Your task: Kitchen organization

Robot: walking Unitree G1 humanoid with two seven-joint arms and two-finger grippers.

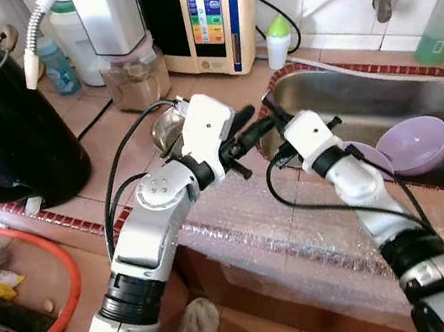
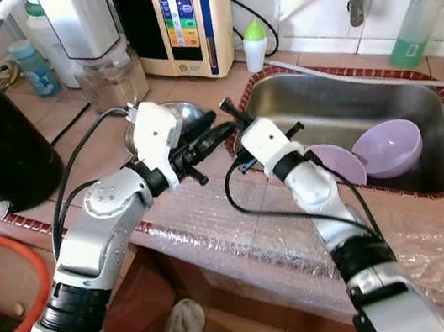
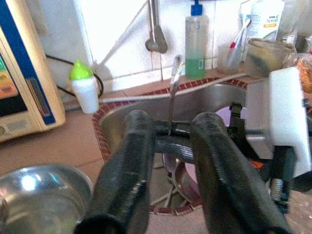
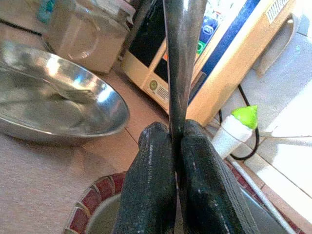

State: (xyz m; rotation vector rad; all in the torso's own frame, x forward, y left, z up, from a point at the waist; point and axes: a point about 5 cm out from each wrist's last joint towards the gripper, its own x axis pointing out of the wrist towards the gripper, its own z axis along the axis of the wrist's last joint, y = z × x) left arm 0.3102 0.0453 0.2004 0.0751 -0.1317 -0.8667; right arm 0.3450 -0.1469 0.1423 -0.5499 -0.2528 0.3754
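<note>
1. Utensil handle (image 4: pixel 181 53), thin and metal, is sitting pinched between the right end effector (image 4: pixel 176 141) fingers, just over the sink (image 1: pixel 415 95) edge.
2. Left end effector (image 3: pixel 168 146) is hovering right beside it, fingers spread apart around the right one's tips, gripping nothing.
3. Steel bowl (image 4: pixel 58 105) is resting on the surface next to the sink.
4. Two purple bowls (image 1: pixel 414 144) are lying in the sink.
</note>
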